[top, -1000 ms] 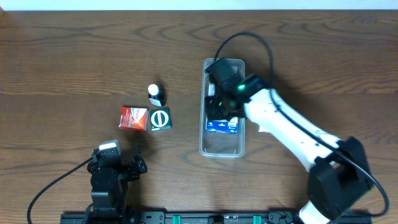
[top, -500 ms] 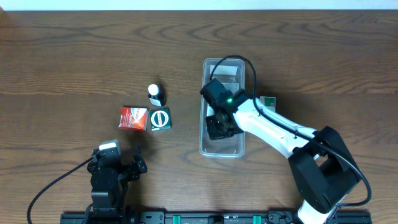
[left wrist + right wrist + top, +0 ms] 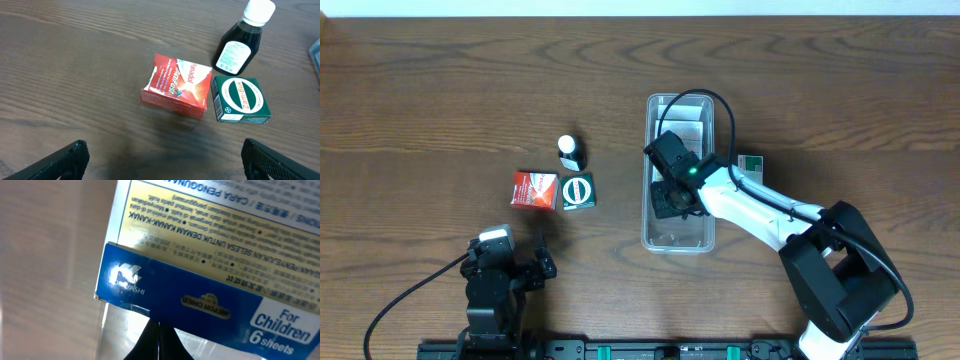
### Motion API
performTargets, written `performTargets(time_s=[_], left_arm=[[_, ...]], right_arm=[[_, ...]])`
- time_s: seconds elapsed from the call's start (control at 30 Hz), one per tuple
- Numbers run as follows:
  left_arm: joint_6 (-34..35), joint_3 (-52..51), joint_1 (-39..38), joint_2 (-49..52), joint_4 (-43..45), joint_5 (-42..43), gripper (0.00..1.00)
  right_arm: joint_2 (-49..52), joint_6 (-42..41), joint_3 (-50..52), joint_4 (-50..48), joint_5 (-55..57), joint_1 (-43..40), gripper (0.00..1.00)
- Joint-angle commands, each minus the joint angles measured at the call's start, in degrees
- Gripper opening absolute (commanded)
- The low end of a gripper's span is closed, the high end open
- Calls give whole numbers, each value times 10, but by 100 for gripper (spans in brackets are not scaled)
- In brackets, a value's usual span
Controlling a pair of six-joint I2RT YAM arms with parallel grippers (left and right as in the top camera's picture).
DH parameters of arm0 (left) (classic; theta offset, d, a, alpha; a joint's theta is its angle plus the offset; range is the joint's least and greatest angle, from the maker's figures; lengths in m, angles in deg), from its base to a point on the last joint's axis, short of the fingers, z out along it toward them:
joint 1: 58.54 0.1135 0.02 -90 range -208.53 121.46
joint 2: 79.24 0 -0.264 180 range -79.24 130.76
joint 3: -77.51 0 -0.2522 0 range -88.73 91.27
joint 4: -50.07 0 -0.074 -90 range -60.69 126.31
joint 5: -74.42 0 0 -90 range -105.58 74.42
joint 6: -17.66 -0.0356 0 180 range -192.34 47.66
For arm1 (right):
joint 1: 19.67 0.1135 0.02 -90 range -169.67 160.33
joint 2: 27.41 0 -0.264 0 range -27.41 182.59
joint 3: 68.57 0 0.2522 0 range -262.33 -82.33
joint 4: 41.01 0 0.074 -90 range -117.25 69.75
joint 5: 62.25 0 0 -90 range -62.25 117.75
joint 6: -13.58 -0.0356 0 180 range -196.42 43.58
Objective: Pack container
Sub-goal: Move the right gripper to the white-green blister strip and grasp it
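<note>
Container (image 3: 677, 238) lies mid-worktop (image 3: 440, 100), long axis running near to far. Right fingers (image 3: 668, 203) reach inside it over a blue box (image 3: 200, 305), probably to seat it flat; they are closed. Left fingers (image 3: 65, 160) are wide apart and empty.

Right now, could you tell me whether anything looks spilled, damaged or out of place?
Nothing stands out. The Panadol box, Zam-Buk box and capped dark bottle sit intact on the table with no spill; the Panadol box is merely turned a little. The right hand is down in the clear container, close to a blue Kobayashi box.
</note>
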Motion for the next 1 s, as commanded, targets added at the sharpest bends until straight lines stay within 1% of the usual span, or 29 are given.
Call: performTargets(time_s=[0.0,0.07,0.17,0.23,0.27,0.3,0.37,0.47,0.5,0.53,0.57,0.6,0.73,0.8,0.87,0.97], left_arm=[[-10,-7,2,-4,1,-3,98],[-10,-7,2,-4,1,-3,98],[-10,-7,2,-4,1,-3,98],[-10,-7,2,-4,1,-3,98],[-10,-7,2,-4,1,-3,98],[-10,-7,2,-4,1,-3,98],[-10,-7,2,-4,1,-3,98],[-10,-7,2,-4,1,-3,98],[-10,-7,2,-4,1,-3,98],[-10,-7,2,-4,1,-3,98],[-10,-7,2,-4,1,-3,98],[-10,-7,2,-4,1,-3,98],[-10,-7,2,-4,1,-3,98],[-10,-7,2,-4,1,-3,98],[-10,-7,2,-4,1,-3,98],[-10,-7,2,-4,1,-3,98]], right_arm=[[4,4,1,-9,30,-5,1],[-4,24,-2,-4,30,-5,1],[-37,26,-10,22,29,-5,1],[-76,26,-15,45,29,-7,3],[-101,26,-17,56,29,-8,6],[-127,26,-17,66,30,-10,11],[-178,26,-17,82,30,-17,28],[-249,26,-17,100,33,-43,44],[-273,26,-17,110,39,-60,57],[-283,26,-17,115,44,-71,66],[-295,26,-17,125,51,-92,73],[-301,26,-17,135,54,-113,78],[-289,18,-14,157,50,-187,92],[-266,7,-7,159,45,-221,98],[-239,-3,-2,159,44,-240,99],[-183,-9,-1,156,30,-255,98]])
